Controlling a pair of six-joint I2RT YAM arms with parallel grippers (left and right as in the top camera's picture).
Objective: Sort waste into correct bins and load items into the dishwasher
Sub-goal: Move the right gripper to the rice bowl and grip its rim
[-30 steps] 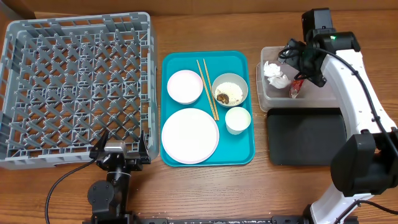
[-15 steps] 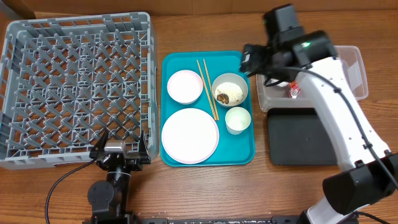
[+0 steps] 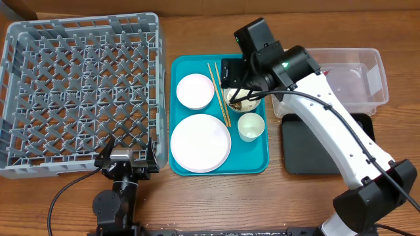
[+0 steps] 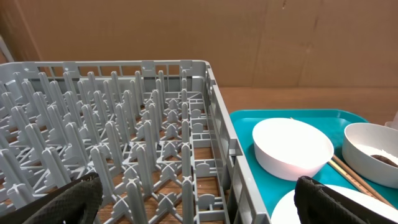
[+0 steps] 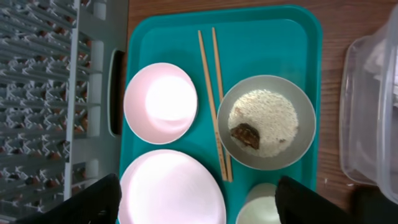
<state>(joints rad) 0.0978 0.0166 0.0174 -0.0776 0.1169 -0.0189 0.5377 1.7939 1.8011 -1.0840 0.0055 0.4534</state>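
The right gripper (image 5: 196, 186) is being held over the teal tray (image 3: 252, 160), above the bowl of rice (image 5: 300, 149). Its jaws are being held wide apart, and nothing is being gripped between them. Its dark fingers (image 5: 81, 202) are being seen at the near corners of the right wrist view.

White rice grains (image 5: 273, 112) and a small brown food scrap (image 5: 245, 134) are being held in that bowl, which is sitting on the far right part of the tray. The chopsticks (image 5: 209, 93) are lying side by side just left of it, running from far to near, with their near ends close against its rim. The empty bowl (image 3: 195, 91) is sitting on the far left of the tray. The plate (image 3: 200, 143) is sitting on the near left and the small white cup (image 3: 251, 126) on the near right, just beside the bowl of rice.

The clear tub (image 3: 354, 78) is standing to the right of the teal tray, at the far side of the table (image 3: 295, 203). The black tray (image 3: 315, 147) is lying just on its near side. The white arm (image 3: 328, 124) is being stretched across both. A crumpled white tissue and a red wrapper are lying in the tub.

The dish rack (image 3: 82, 92) is standing just left of the teal tray. The left gripper (image 4: 199, 199) is being held low at the rack's near right corner. Its jaws are being held spread, and nothing is being pinched.
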